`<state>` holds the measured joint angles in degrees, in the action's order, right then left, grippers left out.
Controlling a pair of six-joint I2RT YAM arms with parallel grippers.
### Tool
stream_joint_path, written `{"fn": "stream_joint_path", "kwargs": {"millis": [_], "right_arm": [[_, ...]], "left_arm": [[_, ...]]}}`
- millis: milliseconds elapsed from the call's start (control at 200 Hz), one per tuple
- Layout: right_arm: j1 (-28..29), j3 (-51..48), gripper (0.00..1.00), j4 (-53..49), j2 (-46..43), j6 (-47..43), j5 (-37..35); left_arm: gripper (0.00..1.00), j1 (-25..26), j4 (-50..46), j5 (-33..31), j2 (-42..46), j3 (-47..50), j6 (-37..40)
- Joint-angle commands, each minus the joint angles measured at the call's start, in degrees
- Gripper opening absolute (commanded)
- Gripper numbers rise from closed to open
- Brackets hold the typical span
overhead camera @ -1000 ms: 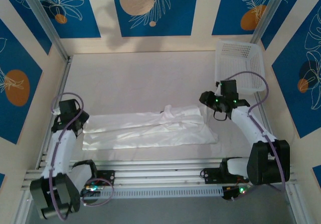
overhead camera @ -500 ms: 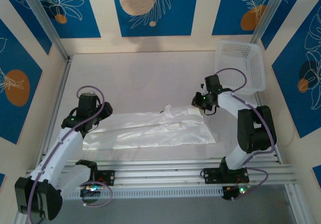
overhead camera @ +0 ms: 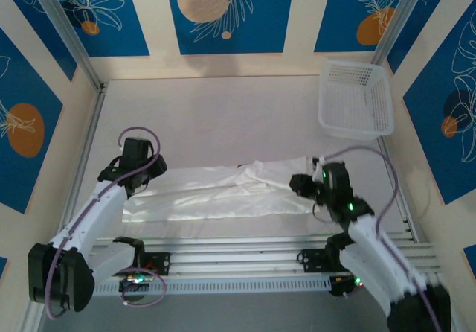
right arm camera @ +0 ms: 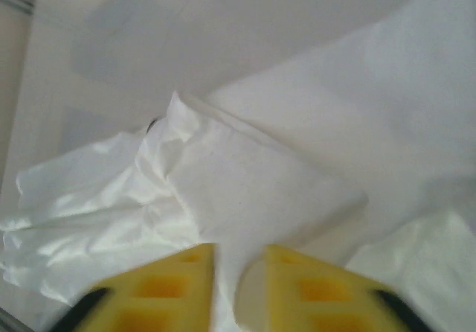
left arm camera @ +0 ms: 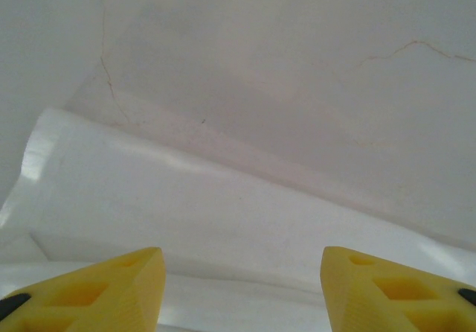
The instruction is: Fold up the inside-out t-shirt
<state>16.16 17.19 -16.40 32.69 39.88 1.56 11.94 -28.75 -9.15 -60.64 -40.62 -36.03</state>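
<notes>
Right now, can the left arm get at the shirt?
Probably yes. The left arm holds its open fingers right over the left end of the shirt, and nothing lies between them and the cloth.

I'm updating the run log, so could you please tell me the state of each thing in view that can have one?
t-shirt: lying flat, folded into a long band, bunched toward its right end.
basket: upright, empty.
left tool: open, above the t-shirt's left end, holding nothing.
right tool: fingers nearly together over the t-shirt, with fabric in the gap; a grip cannot be confirmed.
</notes>
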Motion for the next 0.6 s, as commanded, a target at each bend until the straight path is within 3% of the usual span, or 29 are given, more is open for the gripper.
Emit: {"fn": "stream_joint_path", "kwargs": {"millis": [0,70,150,250,395,495,595], "right_arm": [[0.3,-4.1,0.43,-1.0,-13.8,6.1,-3.5],[0.2,-2.5,0.49,-1.5,-17.4,3.9,-7.1],[0.1,-0.7,0.53,4.0,-12.6,0.5,-7.1],[0.6,5.9,0.53,7.7,5.7,-3.5,-0.7],[6.6,23.3,0.52,-0.7,34.9,-12.0,4.2],[9.1,31.7,0.52,-3.1,48.5,-13.8,4.7],[9.5,35.5,0.53,-0.6,56.6,-12.5,5.4]], "left_arm": [[0.57,0.5,1.1,-1.4,-2.4,-0.8,1.0],[0.57,0.8,0.9,-1.3,-3.4,-1.7,1.1],[0.57,1.3,1.3,-0.9,-3.3,-1.9,1.2],[0.57,1.9,4.0,4.8,-2.5,-1.3,3.1],[0.64,3.8,10.9,19.0,-1.0,0.1,7.7],[0.68,6.3,11.5,21.5,-0.8,-0.6,9.7],[0.70,7.6,11.5,21.5,-0.5,-0.6,10.2]]}}
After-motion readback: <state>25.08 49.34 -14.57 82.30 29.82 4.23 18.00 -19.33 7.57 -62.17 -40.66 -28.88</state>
